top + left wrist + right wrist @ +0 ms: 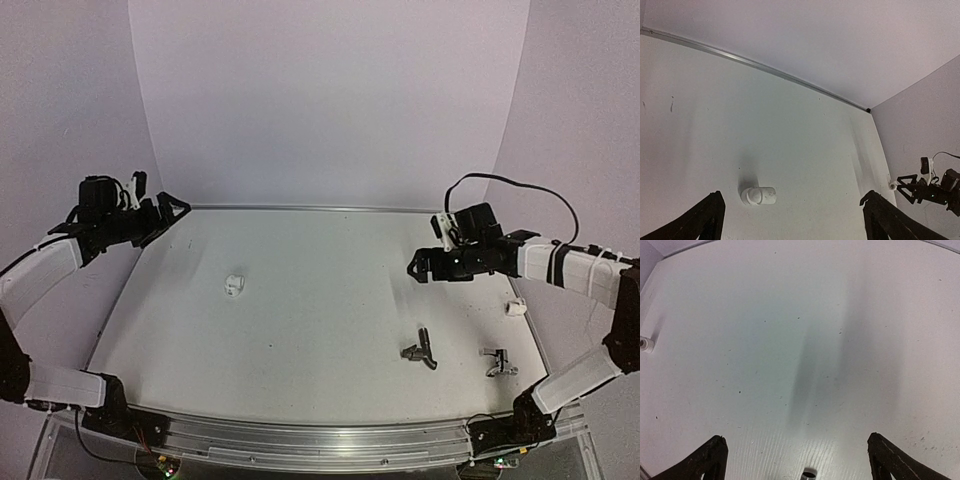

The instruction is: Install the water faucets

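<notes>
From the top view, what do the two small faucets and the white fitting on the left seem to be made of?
The dark faucet is probably metal with a dull grey-black finish; it is too small to be sure. The silver faucet looks like polished metal: pale grey with bright spots. The white fitting seems matte plastic: evenly white, smooth, no glint.

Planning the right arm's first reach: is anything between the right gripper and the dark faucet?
Nothing visible. Only bare table lies between the right gripper and the dark faucet; the silver faucet and white fitting lie aside.
</notes>
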